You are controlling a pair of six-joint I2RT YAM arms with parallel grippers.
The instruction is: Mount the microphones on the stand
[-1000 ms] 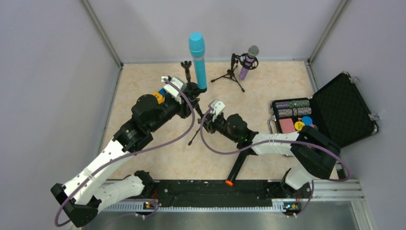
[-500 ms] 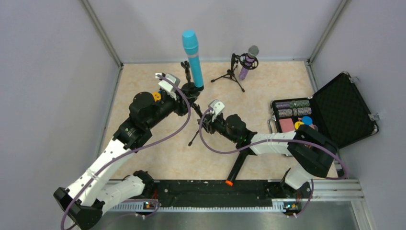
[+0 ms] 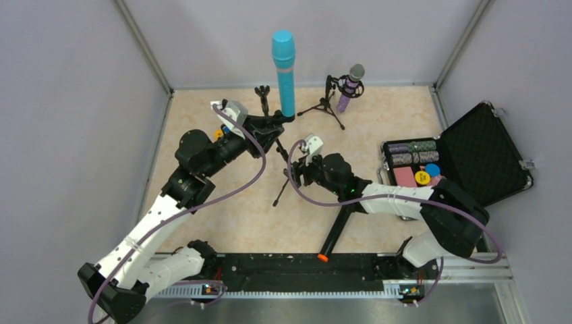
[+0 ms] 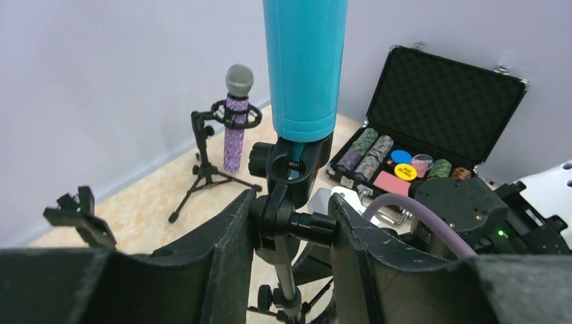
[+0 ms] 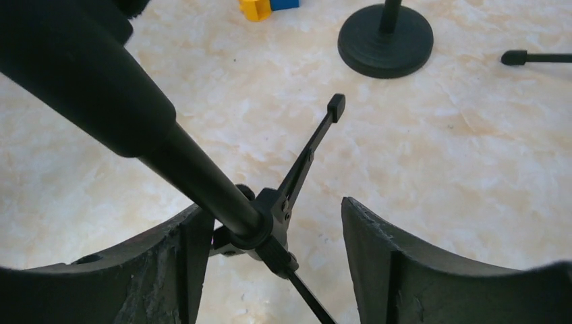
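Note:
The light blue microphone (image 3: 284, 71) (image 4: 305, 67) stands upright in the clip of a black tripod stand (image 3: 280, 191) (image 4: 295, 162). My left gripper (image 3: 272, 125) (image 4: 291, 202) is shut on that stand's swivel joint just below the clip. My right gripper (image 3: 295, 173) (image 5: 276, 212) is open around the stand's lower shaft (image 5: 195, 175), with the leg hub close to its left finger. The purple microphone (image 3: 349, 86) (image 4: 235, 115) sits in a second small tripod at the back. The black microphone (image 3: 332, 236) with its orange end lies on the floor, partly under my right arm.
An open case of poker chips (image 3: 472, 155) (image 4: 438, 108) stands at the right. A small empty clip stand (image 3: 263, 98) (image 4: 77, 212) is at the back left. The right wrist view shows a round black base (image 5: 386, 40) and yellow and blue blocks (image 5: 260, 7).
My right gripper has opened off the stand's shaft and shifted slightly right. My left arm has swung the stand and blue microphone rightward, and they now stand upright.

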